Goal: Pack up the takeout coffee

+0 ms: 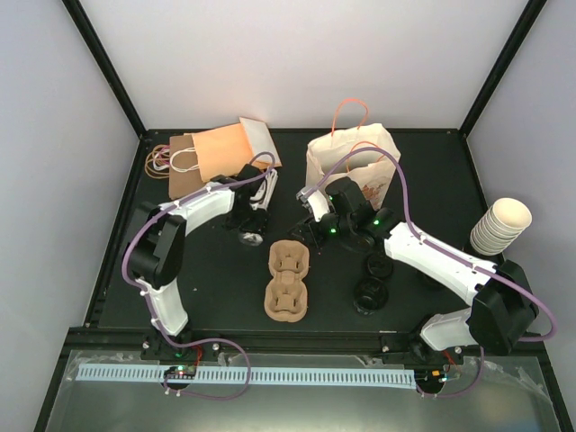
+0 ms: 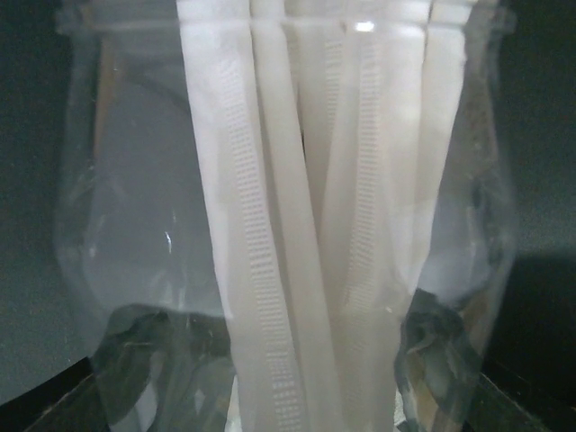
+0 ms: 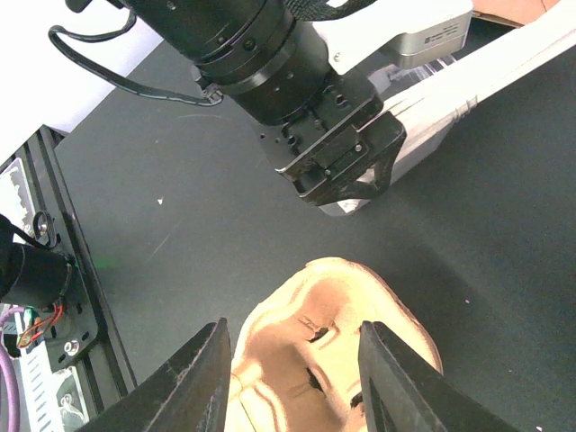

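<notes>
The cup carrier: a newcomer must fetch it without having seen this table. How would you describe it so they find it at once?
Look at the middle of the black table, between the left arm and right arm. Left of the black lids lies the cup carrier. It alone is tan moulded pulp with round wells; the bags behind it are smooth paper.

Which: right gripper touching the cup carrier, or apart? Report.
Cannot tell. Right wrist view: the right gripper frames the cup carrier; neither contact nor gap shows.
</notes>
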Action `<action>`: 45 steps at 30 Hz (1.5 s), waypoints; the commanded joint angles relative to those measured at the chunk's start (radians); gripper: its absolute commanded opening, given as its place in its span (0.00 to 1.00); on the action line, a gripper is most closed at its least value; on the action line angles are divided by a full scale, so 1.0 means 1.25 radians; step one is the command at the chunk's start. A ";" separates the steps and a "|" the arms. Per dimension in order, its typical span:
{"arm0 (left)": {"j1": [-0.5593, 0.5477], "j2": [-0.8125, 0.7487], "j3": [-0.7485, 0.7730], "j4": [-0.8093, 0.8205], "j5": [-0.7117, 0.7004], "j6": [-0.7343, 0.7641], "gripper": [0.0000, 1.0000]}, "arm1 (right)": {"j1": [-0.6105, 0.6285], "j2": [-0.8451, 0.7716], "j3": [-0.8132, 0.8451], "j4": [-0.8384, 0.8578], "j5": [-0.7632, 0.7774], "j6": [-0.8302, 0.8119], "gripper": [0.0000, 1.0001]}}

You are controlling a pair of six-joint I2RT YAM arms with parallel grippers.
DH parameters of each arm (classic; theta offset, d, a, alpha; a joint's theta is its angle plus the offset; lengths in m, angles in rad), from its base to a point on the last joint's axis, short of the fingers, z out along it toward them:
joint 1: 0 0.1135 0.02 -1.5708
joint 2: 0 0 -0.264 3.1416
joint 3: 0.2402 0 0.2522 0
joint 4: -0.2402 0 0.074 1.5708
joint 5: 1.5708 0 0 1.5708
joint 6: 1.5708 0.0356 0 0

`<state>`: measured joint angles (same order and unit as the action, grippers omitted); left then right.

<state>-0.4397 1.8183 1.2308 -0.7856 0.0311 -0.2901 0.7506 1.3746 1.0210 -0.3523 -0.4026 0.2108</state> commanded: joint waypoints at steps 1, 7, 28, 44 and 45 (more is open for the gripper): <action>0.007 0.062 0.014 0.038 -0.024 0.009 0.48 | -0.002 -0.022 0.003 0.002 0.005 -0.008 0.43; 0.006 0.012 -0.039 0.094 0.003 0.030 0.47 | -0.002 -0.015 0.017 -0.008 0.016 -0.002 0.43; -0.017 -0.128 -0.191 0.220 0.044 0.048 0.43 | -0.002 -0.048 0.013 -0.009 0.025 0.008 0.43; -0.052 -0.191 -0.259 0.274 0.054 0.056 0.44 | -0.002 -0.067 0.004 -0.010 0.029 0.011 0.43; -0.055 -0.196 -0.263 0.280 0.055 0.056 0.44 | -0.002 -0.067 0.004 -0.011 0.031 0.011 0.43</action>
<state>-0.4892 1.5970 0.9264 -0.4664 0.0723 -0.2371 0.7506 1.3151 1.0225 -0.3668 -0.3775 0.2192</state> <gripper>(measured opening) 0.734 0.425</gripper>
